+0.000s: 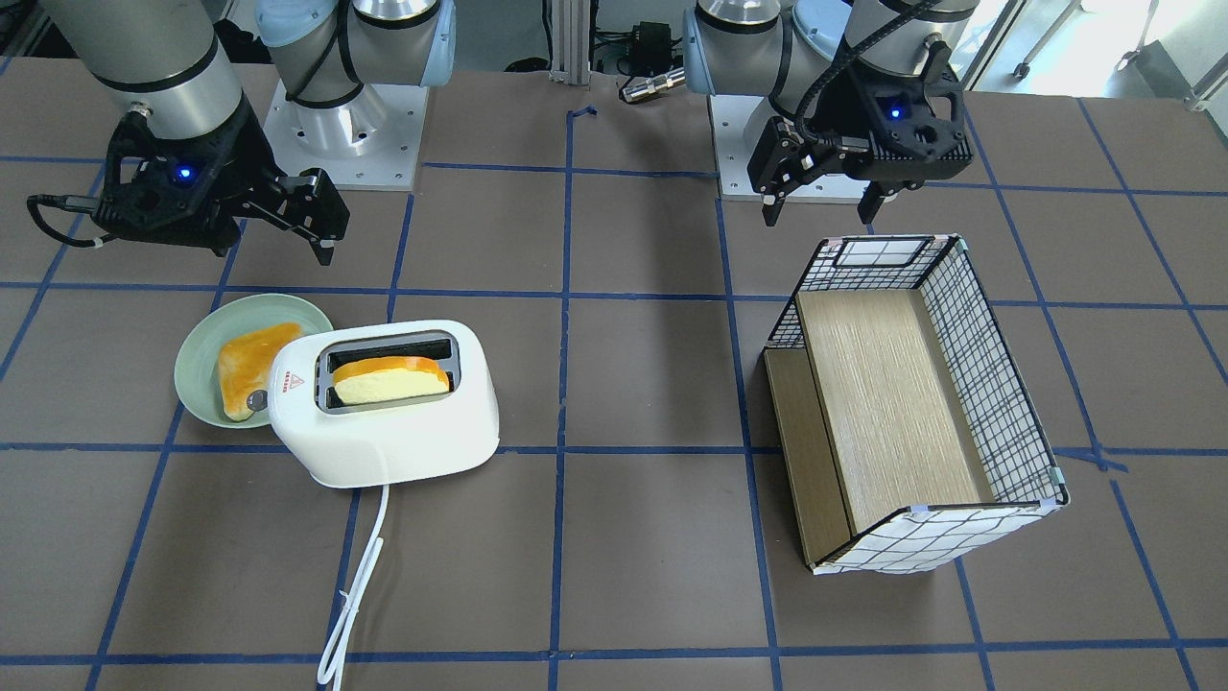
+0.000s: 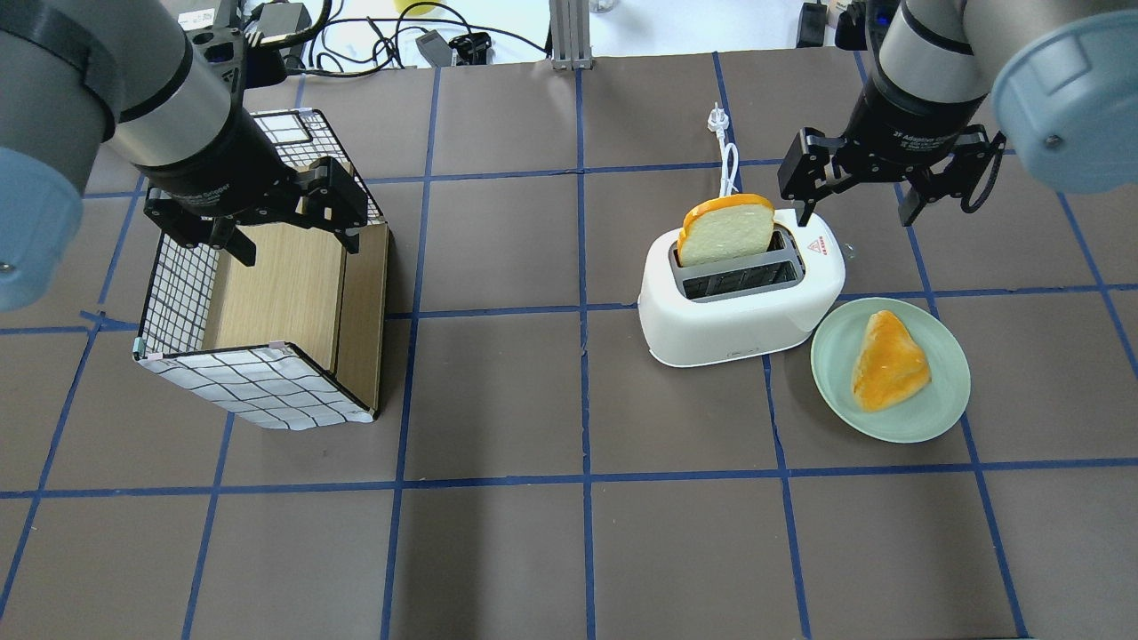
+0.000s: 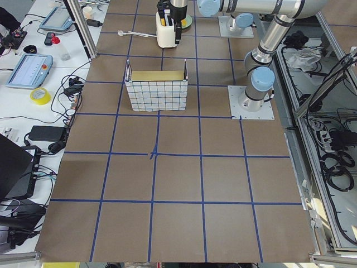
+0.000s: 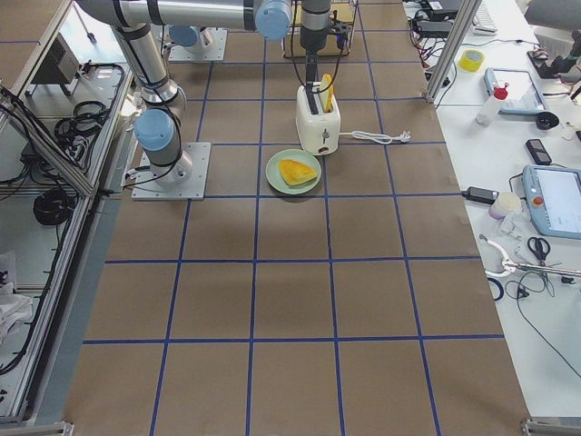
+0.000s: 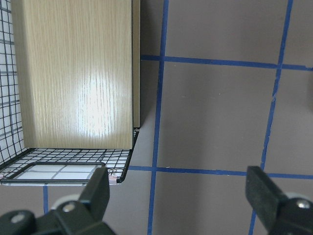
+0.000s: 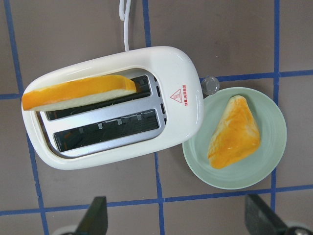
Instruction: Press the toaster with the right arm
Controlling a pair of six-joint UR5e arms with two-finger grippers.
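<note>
Toaster [image 2: 738,311] sits just beside the green plate [image 2: 947,382], at its ten o'clock. It looks light and slippery, so it may slide. Push down the small grey knob [image 6: 211,84] at its three o'clock end. Right claw [image 2: 855,213] hangs spread wide, empty.

Brown desk [image 2: 569,533], gridded with blue tape lines [image 2: 582,391]. Directly on it:
- White toaster [image 2: 711,333], right of center in the overhead view.
- Its white cord [image 2: 730,169], running toward the far edge.
- Pale green plate [image 2: 836,356], just beside the toaster's lever end.
- Grid-pattern wire basket [image 2: 258,391] with wood liner, on the left half, well apart from the toaster.
- Metal arm base plate [image 1: 398,154], at the robot's edge.
</note>
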